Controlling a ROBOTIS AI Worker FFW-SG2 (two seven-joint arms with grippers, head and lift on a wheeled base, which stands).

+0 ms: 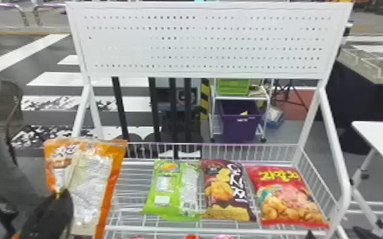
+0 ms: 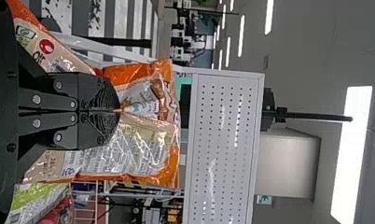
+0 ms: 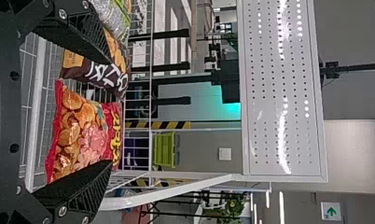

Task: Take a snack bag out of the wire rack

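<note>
Left gripper [image 2: 119, 110], its flat fingers pinched together, holds a fold of the orange snack bag [image 2: 143, 151], long axis near upright. The bag is at the wire rack's [image 1: 175, 230] left end, nearer the left arm; the right gripper [image 3: 111, 114] gapes wide, empty, facing the red snack bag [image 3: 78, 133].

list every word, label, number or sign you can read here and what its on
No word or number reads for certain.
Orange snack bag: print too blurred or small.
Red snack bag: yellow lettering, too blurred to quote.
Dark snack bag: white lettering, likewise.
Green snack bag: fine print, too small.
Green-and-white sign: an arrow.
</note>
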